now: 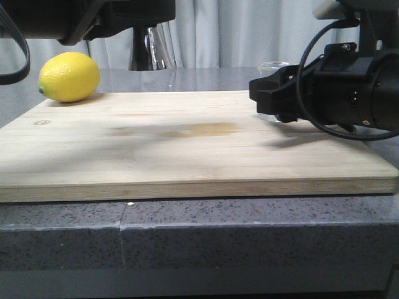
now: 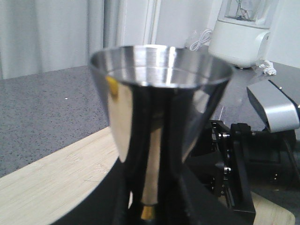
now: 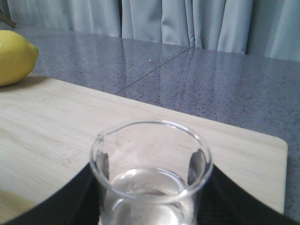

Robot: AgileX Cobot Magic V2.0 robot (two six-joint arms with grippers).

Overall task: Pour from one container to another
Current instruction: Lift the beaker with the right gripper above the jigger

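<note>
Both tools were pinching something: the left tool held the jigger aloft, and the right tool gripped the beaker over the board.

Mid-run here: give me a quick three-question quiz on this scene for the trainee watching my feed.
1. True or false: the clear glass beaker is empty.
2. What does the left gripper hold? A) yellow lemon B) shiny steel hourglass jigger C) nothing
3. What surface does the lemon sit on?

Key:
1. True; it is empty and sits between the right gripper fingers.
2. B
3. The pale wooden cutting board, far left corner.
</note>
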